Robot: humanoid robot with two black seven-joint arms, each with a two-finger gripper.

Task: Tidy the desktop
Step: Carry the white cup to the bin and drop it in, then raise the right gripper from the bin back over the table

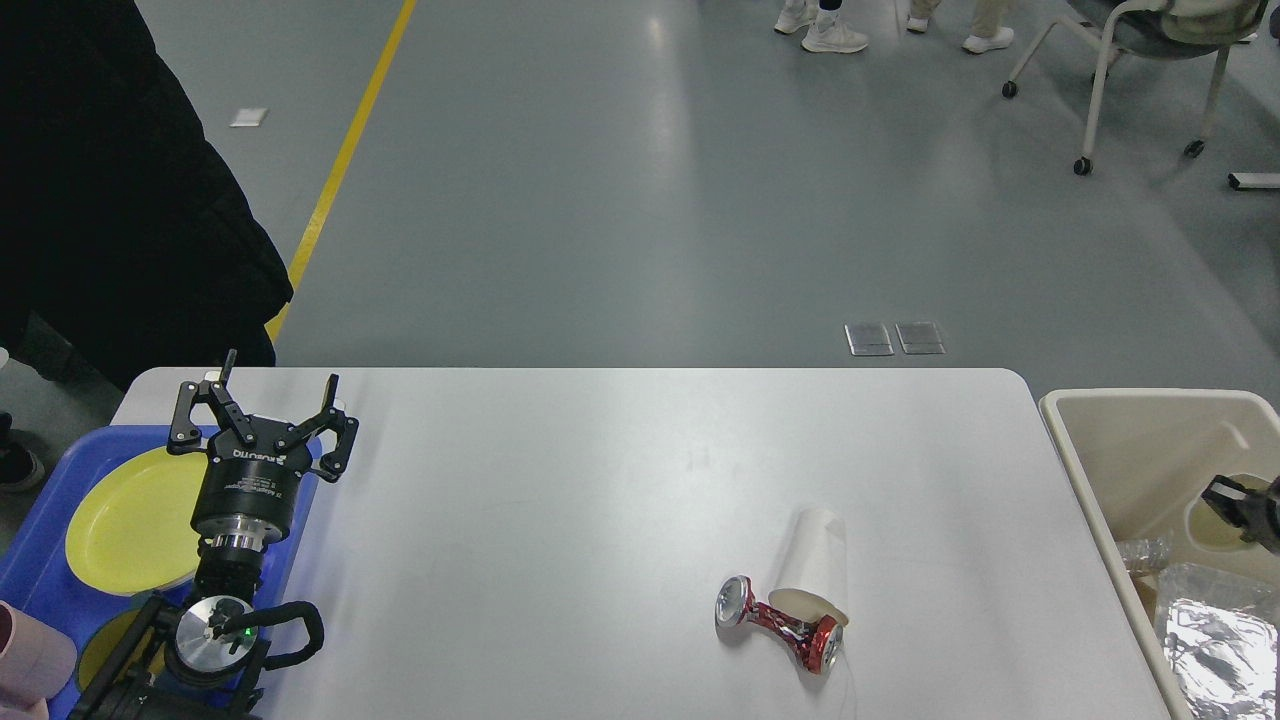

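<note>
The desk [560,520] fills the lower middle of the head view, white and mostly bare. Litter on it: a crushed red can [778,622] and a white paper cup [815,560] lying on its side, the two touching, right of centre near the front edge. Beige bin [1120,450] sits just beside the desk's right edge, foil and clear wrap inside. Right hand [1240,508] is over the bin at the frame edge, gripping a second paper cup [1210,520] by the rim. Step in hand, likely: drop this cup. Do it well: let go only once the cup is fully inside the bin walls and low, so it can't bounce out. Left hand [262,420] hangs spread wide, holding nothing, over the blue tray [40,560] with a yellow plate [130,520].
</note>
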